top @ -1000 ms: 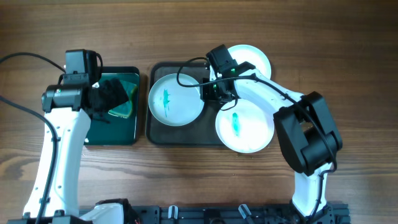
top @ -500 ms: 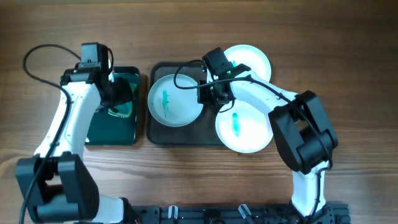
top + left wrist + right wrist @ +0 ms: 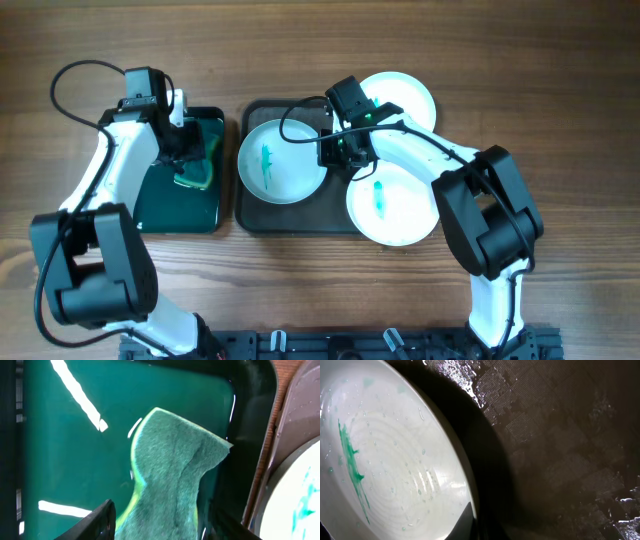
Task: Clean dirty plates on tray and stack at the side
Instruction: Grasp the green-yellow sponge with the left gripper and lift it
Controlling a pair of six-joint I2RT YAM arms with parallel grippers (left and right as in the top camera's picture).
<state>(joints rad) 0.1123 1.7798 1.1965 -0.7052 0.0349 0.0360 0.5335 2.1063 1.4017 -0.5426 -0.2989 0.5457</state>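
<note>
One dirty plate (image 3: 290, 175) with a teal smear lies on the left half of the dark grey tray (image 3: 290, 216). My right gripper (image 3: 338, 152) is shut on its right rim; in the right wrist view one finger (image 3: 475, 525) lies inside the rim of the plate (image 3: 395, 460), above the wet tray floor (image 3: 560, 435). A second smeared plate (image 3: 395, 208) overlaps the tray's right edge. A third plate (image 3: 405, 95) lies behind it, with a bit of teal smear showing. My left gripper (image 3: 188, 150) is open, its fingers (image 3: 162, 522) astride a green sponge (image 3: 170, 465).
The sponge (image 3: 196, 172) lies in a smaller dark green tray (image 3: 170, 210) holding water, left of the grey tray. The grey tray's rim (image 3: 295, 420) and the plate (image 3: 300, 505) show at the right of the left wrist view. Bare wooden table surrounds both trays.
My left arm has swung round and brought its gripper down over the sponge in the green tray. My right gripper has stayed at the plate's rim.
</note>
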